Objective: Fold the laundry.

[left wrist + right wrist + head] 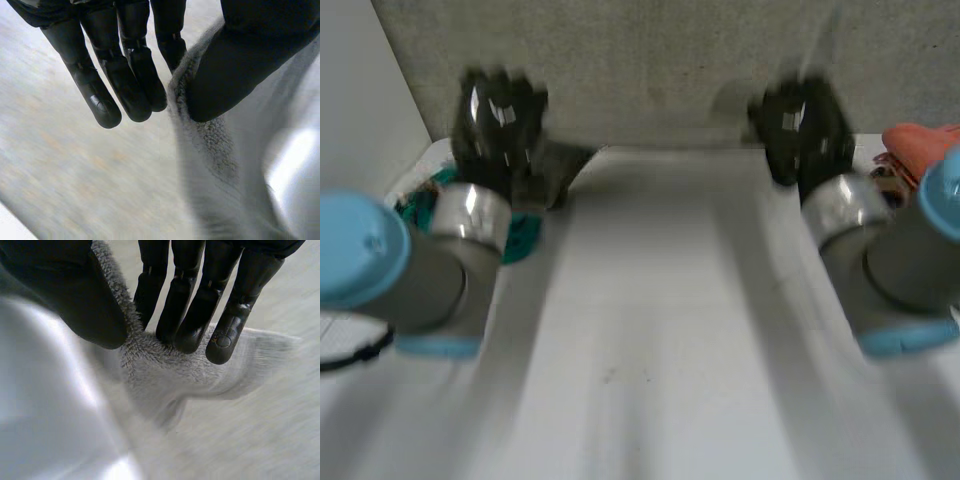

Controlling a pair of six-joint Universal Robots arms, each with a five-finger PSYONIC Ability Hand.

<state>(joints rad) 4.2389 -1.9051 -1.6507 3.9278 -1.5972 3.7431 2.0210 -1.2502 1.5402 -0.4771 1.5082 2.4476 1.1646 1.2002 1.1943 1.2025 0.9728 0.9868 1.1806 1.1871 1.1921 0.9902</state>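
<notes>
At far left I see a teal cloth [420,205] bunched beside the left arm; I cannot tell whether a bin holds it. The left hand [500,120] pinches the far edge of a pale grey terry towel [660,300] between its thumb and straight fingers. The towel hangs in the air off the table. The right hand [805,125] pinches its far right corner the same way. An orange cloth [920,145] sits at far right.

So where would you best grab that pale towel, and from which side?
At its two far corners, one per hand, reaching in from above. The towel is limp cloth, so only an edge fits between thumb and fingers. The left hand and right hand pinch it that way, which likely keeps it spread.
</notes>
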